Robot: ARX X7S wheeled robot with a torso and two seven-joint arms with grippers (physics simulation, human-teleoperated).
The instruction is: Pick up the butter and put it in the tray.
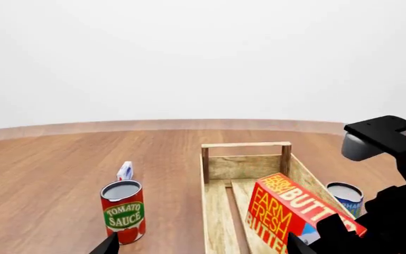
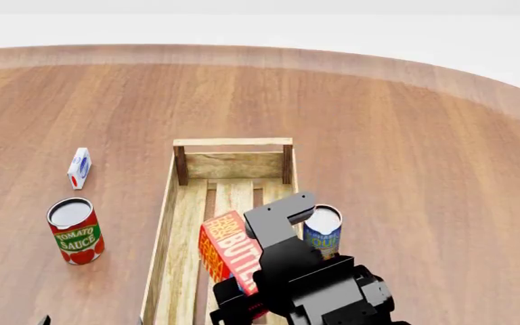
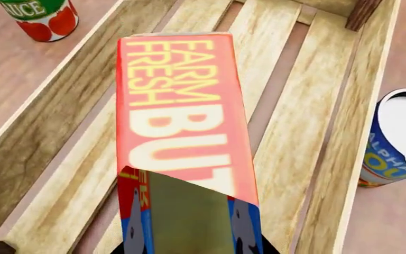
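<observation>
The right gripper [image 2: 242, 298] clasped the butter [image 2: 228, 254], a tilted red carton above the slatted pale-wood tray [image 2: 190, 223] at lower centre. The left gripper [image 1: 199, 248] showed only dark tips, seemingly apart. The head and left wrist views showed the round wooden table [image 2: 405, 135]; walls were plain white.

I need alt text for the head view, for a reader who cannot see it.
The right gripper holds the butter tilted over the tray. A tomato sauce can stands to the tray's left, a blue can to its right.
</observation>
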